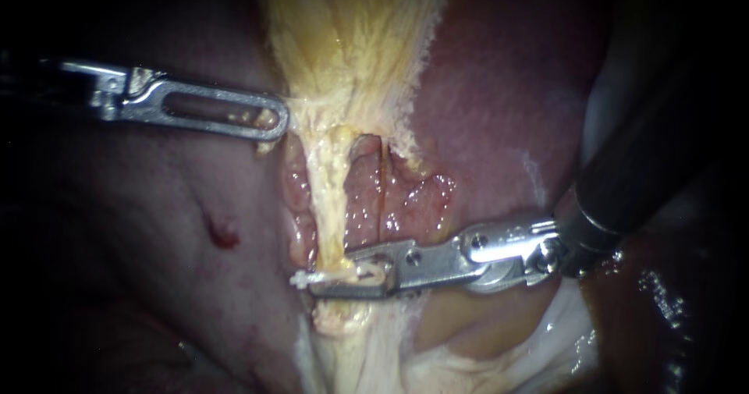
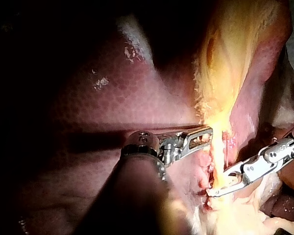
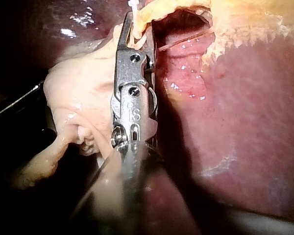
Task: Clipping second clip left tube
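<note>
- Two tubes exposed; right instrument (image 1: 343, 278) jaws clamped across left tube (image 1: 331, 207), white clip (image 1: 299, 279) tip poking past.
- Right tube (image 1: 384, 179) just beside.
- Left instrument (image 1: 269, 121) jaws pinch yellow tissue (image 1: 343, 51).

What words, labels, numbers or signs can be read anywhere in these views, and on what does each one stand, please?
Readable text: a letter S.
Slim silver metal tool of my right instrument: a small stamped mark on its body in the right wrist view, with a readable letter S.
Slotted silver tool of my left instrument: no mark shows.
Dark red liver, pale yellow tube, white clip: no text.
</note>
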`<act>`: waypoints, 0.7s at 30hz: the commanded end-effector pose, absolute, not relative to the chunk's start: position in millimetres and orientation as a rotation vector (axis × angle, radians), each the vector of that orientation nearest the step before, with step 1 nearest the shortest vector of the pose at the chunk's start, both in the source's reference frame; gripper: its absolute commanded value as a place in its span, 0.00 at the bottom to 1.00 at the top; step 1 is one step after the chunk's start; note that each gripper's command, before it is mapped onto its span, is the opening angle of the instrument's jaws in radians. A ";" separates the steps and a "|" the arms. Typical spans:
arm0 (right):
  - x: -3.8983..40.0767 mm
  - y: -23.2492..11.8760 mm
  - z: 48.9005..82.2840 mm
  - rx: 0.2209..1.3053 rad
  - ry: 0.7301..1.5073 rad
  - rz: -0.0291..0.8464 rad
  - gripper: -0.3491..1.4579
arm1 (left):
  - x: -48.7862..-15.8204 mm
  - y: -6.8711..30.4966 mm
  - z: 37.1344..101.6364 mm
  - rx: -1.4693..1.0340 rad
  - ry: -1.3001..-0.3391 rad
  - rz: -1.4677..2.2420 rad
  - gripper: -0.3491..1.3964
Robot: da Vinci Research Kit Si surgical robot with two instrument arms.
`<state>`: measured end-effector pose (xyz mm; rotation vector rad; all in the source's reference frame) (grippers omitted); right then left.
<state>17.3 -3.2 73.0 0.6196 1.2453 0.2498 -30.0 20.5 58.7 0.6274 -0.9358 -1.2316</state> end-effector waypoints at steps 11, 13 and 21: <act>17.7 -3.0 73.0 0.617 1.286 0.266 0.42 | -30.0 20.5 58.7 0.627 -0.936 -1.232 0.00; 17.9 -3.0 72.9 0.621 1.302 0.266 0.44 | -30.0 20.5 58.7 0.627 -0.936 -1.232 0.00; 18.3 -3.0 72.8 0.660 1.349 0.303 0.47 | -30.0 20.5 58.7 0.628 -0.936 -1.232 0.00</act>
